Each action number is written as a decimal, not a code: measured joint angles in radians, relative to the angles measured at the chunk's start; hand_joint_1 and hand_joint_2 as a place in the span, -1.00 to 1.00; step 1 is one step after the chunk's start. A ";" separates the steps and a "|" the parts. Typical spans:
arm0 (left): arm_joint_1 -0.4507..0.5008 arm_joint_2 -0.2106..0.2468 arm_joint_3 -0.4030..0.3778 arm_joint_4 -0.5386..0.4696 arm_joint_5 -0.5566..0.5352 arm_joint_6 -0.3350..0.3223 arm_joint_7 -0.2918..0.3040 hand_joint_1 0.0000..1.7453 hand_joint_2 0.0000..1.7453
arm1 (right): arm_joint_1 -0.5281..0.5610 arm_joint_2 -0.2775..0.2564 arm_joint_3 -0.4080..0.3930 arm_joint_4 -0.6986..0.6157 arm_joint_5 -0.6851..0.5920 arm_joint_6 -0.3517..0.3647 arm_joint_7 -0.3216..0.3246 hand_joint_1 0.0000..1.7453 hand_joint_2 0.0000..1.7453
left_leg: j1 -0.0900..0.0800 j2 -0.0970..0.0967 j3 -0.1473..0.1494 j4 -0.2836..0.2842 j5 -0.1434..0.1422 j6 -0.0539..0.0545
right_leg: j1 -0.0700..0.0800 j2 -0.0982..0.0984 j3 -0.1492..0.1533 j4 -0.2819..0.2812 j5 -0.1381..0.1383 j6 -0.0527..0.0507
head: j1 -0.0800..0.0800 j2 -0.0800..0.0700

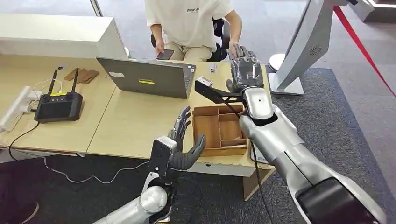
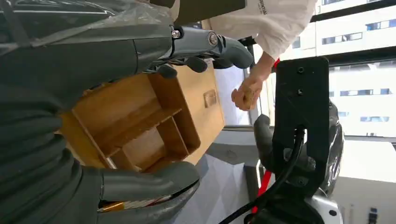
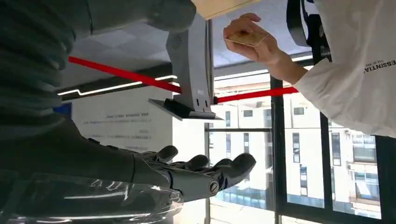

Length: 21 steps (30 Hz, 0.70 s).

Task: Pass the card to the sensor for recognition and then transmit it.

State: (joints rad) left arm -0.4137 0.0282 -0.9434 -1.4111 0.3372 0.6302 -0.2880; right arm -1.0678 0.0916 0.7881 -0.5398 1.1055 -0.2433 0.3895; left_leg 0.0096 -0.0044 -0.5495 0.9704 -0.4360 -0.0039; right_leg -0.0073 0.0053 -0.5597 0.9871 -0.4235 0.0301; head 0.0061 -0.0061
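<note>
Right hand (image 1: 244, 70) is reaching past the far desk (image 1: 135, 126) edge at upper centre of the head view, fingers spread, holding nothing. Left hand (image 1: 183, 144) is hovering at the near desk edge, lower centre, fingers apart and empty, just beside the wooden tray (image 1: 219, 130). The card (image 3: 246, 38) is sitting pinched in the person's hand (image 3: 250, 39), top centre of the right wrist view, apart from the robot's fingers.

The desk is pale wood; a laptop (image 1: 147, 77) is standing open at centre, a black controller (image 1: 58, 105) with two antennas lying at left. Grey kiosk stand (image 1: 303, 46) is occupying the upper right, on dark carpet (image 1: 355, 121). A red barrier tape (image 1: 359, 46) is crossing the upper right corner. Shirt (image 1: 189, 21) lettering is partly readable: "ESSENTIA".
</note>
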 joint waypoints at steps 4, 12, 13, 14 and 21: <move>0.000 0.000 -0.002 0.006 -0.002 0.000 0.000 -1.00 1.00 | -0.007 0.000 0.006 0.011 -0.005 -0.003 0.000 -1.00 1.00 | 0.000 0.000 0.000 0.000 0.000 0.000 | 0.000 0.000 0.000 0.000 0.000 0.000 | 0.000 0.000; 0.000 0.000 -0.005 0.015 -0.006 0.000 0.000 -1.00 1.00 | -0.010 0.000 0.014 0.027 -0.057 -0.047 -0.003 -1.00 1.00 | 0.000 0.000 0.000 0.000 0.000 0.000 | 0.000 0.000 0.000 0.000 0.000 0.000 | 0.000 0.000; 0.001 0.000 -0.005 0.016 -0.010 0.000 0.000 -1.00 1.00 | -0.010 0.000 0.012 0.027 -0.078 -0.068 -0.012 -1.00 1.00 | 0.000 0.000 0.000 0.000 0.000 0.000 | 0.000 0.000 0.000 0.000 0.000 0.000 | 0.000 0.000; 0.002 0.000 -0.005 0.018 -0.018 0.000 0.000 -1.00 1.00 | -0.010 -0.001 0.006 0.026 -0.123 -0.100 -0.029 -1.00 1.00 | 0.000 0.000 0.000 0.000 0.000 0.000 | 0.000 0.000 0.000 0.000 0.000 0.000 | 0.000 0.000; 0.073 0.006 0.041 -0.014 -0.207 0.000 0.087 -1.00 1.00 | 0.067 -0.008 -0.098 -0.124 -0.598 -0.278 -0.220 -1.00 1.00 | 0.000 0.000 0.001 0.000 0.000 0.000 | 0.000 0.000 0.000 0.000 0.000 0.000 | 0.000 0.000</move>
State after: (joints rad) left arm -0.3405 0.0347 -0.9026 -1.4251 0.1306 0.6302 -0.2015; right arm -1.0005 0.0836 0.6905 -0.6639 0.5078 -0.5217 0.1691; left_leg 0.0098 -0.0043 -0.5488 0.9703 -0.4362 -0.0040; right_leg -0.0072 0.0055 -0.5593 0.9870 -0.4237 0.0301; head 0.0061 -0.0061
